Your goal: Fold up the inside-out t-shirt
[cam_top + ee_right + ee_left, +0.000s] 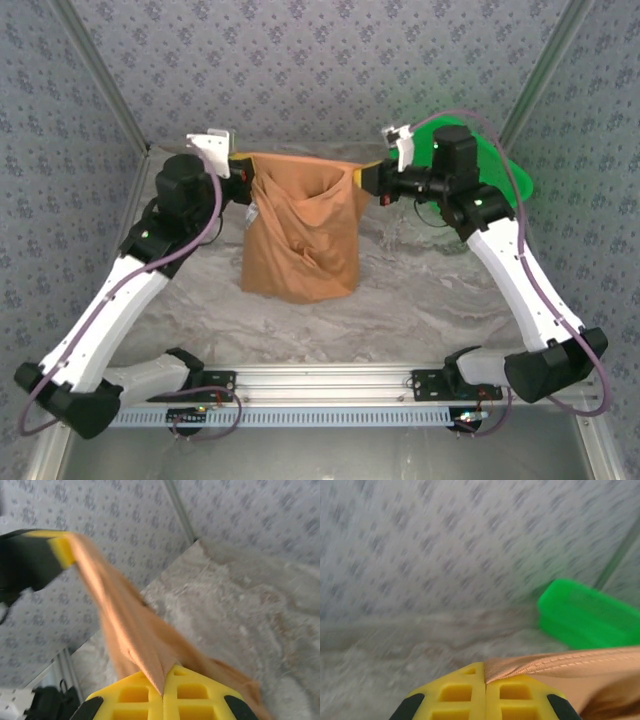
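The orange-tan t-shirt [300, 240] hangs between the two arms over the far half of the marbled table [430, 290], its upper edge pulled into a nearly straight line and its lower end seemingly reaching the tabletop. The left gripper [240, 170] is clamped tight on one end of that edge and the right gripper [372, 178] on the other. I judge the shirt is held up and spread like this so its weight pulls the body flat, ready to be laid down for a fold. The overhead view gives the whole garment: baggy, deeply creased down the middle, with a small white label [252, 212] near its left side. The wrist views give the pinches instead. The left one shows a stitched hem running out from between closed yellow fingers, with the green mesh basket [585, 615] beyond at the table's far right. The right one shows the taut edge rising from its own shut fingers to the left gripper's yellow pad
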Controlling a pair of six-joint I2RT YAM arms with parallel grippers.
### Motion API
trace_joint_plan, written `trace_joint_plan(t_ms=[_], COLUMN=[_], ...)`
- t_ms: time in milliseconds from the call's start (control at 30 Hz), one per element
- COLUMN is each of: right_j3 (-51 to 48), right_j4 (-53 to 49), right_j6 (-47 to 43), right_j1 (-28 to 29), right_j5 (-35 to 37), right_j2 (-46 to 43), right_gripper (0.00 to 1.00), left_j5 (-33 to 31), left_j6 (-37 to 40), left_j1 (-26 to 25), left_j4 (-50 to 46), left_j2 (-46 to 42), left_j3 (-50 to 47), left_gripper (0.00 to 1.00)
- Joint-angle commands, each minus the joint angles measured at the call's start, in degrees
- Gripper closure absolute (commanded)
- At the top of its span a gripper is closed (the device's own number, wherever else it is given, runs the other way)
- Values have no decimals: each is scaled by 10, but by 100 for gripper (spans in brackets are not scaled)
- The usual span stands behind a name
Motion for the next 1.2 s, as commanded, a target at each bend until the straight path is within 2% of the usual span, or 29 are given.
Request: trace_joint_plan(t_ms=[0, 33, 133, 200, 333, 433, 600, 733, 867, 967, 1033, 1167], right_j3=[-25, -38, -84, -111, -117, -112, -95, -91, -92, -91, -87, -69], right_j4=[17, 27, 85, 142, 165, 160, 128, 114, 108, 105, 101, 92], right_j6=[21, 29, 74, 117, 135, 134, 111, 102, 97, 95, 92, 88], right_j1=[32, 45, 77, 88, 101, 101, 100, 98, 95, 89, 86, 84], right_j5=[-17, -12, -1, -5, -3, -9, -11, -12, -14, -14, -15, -15], right_j2=[3, 9, 27, 41, 66, 76, 82, 82, 78, 71, 69, 65], right_gripper=[100, 100, 100, 100, 100, 100, 100, 100, 100, 100, 100, 100], left_j5=[-24, -25, -23, 3, 80, 158, 291, 366, 386, 403, 403, 412], left_j6=[-23, -21, -19, -26, -37, -53, -53, -47, 5, 21, 25, 24], left_j1=[36, 40, 45, 45, 25, 3, -25, -35, -49, -51, -52, -51], left_j4=[-60, -63, -77, -78, -36, 23, 136, 196, 179, 182, 187, 187], left_j2=[40, 52, 70, 57, -23, -70, -58, 4, 53, 72, 85, 108], left_j3=[-34, -41, -55, -71, -139, -194, -250, -222, -180, -168, -162, -137], left_gripper=[100, 100, 72, 59, 41, 34, 32, 32, 31, 33, 38, 63])
